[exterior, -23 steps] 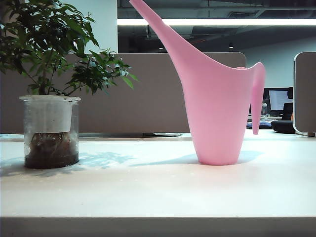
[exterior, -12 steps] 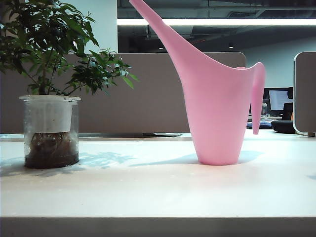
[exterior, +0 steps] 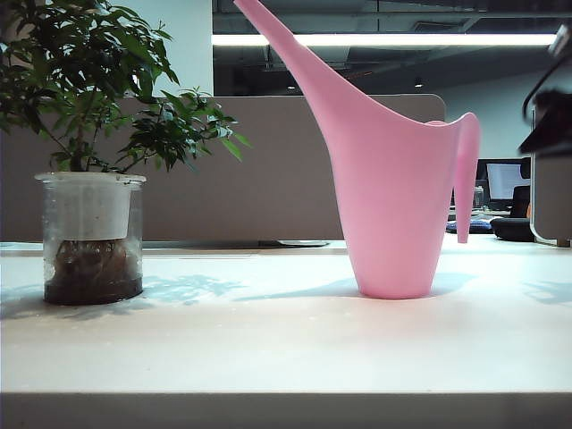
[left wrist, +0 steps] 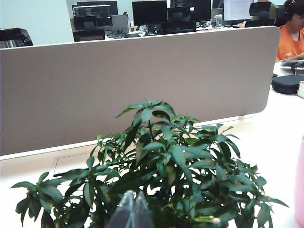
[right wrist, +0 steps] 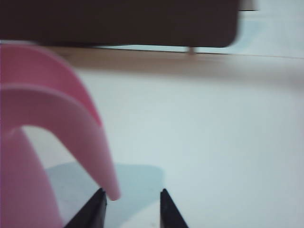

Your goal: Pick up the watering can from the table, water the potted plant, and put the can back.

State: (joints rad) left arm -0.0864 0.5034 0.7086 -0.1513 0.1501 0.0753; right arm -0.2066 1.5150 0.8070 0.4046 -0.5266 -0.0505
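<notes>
Pink plastic, the watering can (right wrist: 42, 137) stands on the table (exterior: 268, 349), its thin handle curving down just beside the right gripper (right wrist: 132, 209), whose jaws stand partly apart and empty. It should centre on the handle before closing. The left gripper (left wrist: 131, 209) hovers in front of the potted plant (left wrist: 156, 175), tips seemingly together.
</notes>
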